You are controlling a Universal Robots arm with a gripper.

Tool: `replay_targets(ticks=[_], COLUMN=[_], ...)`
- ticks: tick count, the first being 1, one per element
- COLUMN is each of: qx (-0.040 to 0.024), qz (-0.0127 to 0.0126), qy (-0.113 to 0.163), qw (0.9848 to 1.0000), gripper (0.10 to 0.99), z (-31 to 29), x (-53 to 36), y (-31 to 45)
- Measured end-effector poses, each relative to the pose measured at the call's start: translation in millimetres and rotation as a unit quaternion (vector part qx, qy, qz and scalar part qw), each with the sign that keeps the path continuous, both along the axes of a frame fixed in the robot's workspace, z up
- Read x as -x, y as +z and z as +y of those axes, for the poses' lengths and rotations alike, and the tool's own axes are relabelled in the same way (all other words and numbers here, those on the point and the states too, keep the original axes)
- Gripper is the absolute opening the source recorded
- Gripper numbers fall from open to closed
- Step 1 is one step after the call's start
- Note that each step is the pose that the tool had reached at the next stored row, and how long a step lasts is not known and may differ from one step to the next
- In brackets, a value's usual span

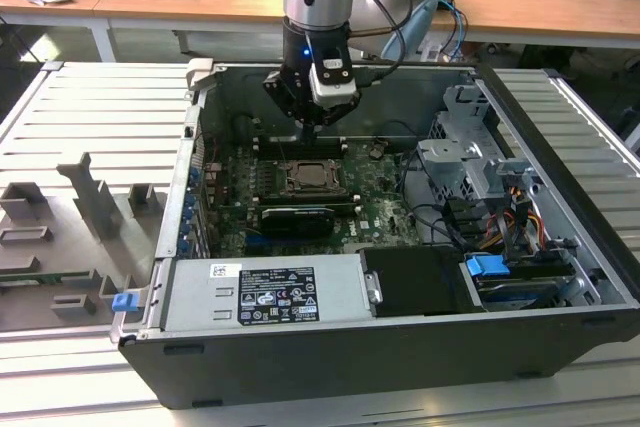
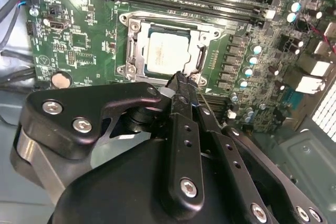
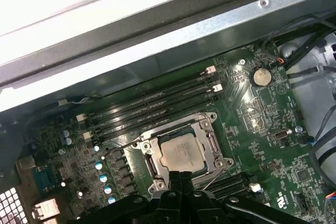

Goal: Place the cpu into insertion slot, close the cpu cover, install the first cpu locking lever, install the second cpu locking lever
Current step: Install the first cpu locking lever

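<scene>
The cpu (image 2: 167, 51) lies in the insertion slot (image 1: 316, 180) mid-way along the green board (image 3: 262, 124), with the cpu cover (image 2: 137, 51) down around it. The gripper (image 2: 180, 80) hangs at the slot's edge, its fingers pressed together.

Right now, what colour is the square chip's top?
Pale silvery-beige. The cpu shows best in the second wrist view.

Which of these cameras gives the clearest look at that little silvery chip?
The second wrist view: the cpu appears closest, its pale face nearly whole. The first wrist view shows it with the gripper at one edge; the exterior view shows it small and far.
</scene>
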State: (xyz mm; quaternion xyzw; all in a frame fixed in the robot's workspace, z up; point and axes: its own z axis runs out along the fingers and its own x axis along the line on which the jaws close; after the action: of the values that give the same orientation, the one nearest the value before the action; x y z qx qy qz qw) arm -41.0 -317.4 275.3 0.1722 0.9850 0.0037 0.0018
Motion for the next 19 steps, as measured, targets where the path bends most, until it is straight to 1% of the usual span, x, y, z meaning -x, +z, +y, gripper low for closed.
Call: replay_targets(ticks=[4,6,10,13,15,17,18,19], qx=[0.0000,0.0000,0.0000,0.0000,0.0000,0.0000,0.0000,0.0000], qz=[0.0000,0.0000,0.0000,0.0000,0.0000,0.0000,0.0000,0.0000], qy=[0.025,0.041,0.060,0.077,0.098,0.127,0.136,0.147], qw=[0.9997,0.9991,0.9982,0.9970,0.9952,0.9919,0.9908,0.9891], gripper=[0.106,0.106,0.106,0.106,0.106,0.106,0.106,0.106], z=[0.0,0.0,0.0,0.0,0.0,0.0,0.0,0.0], x=[0.0,0.0,0.0,0.0,0.0,0.0,0.0,0.0], y=[0.0,0.0,0.0,0.0,0.0,-0.1,-0.1,-0.2])
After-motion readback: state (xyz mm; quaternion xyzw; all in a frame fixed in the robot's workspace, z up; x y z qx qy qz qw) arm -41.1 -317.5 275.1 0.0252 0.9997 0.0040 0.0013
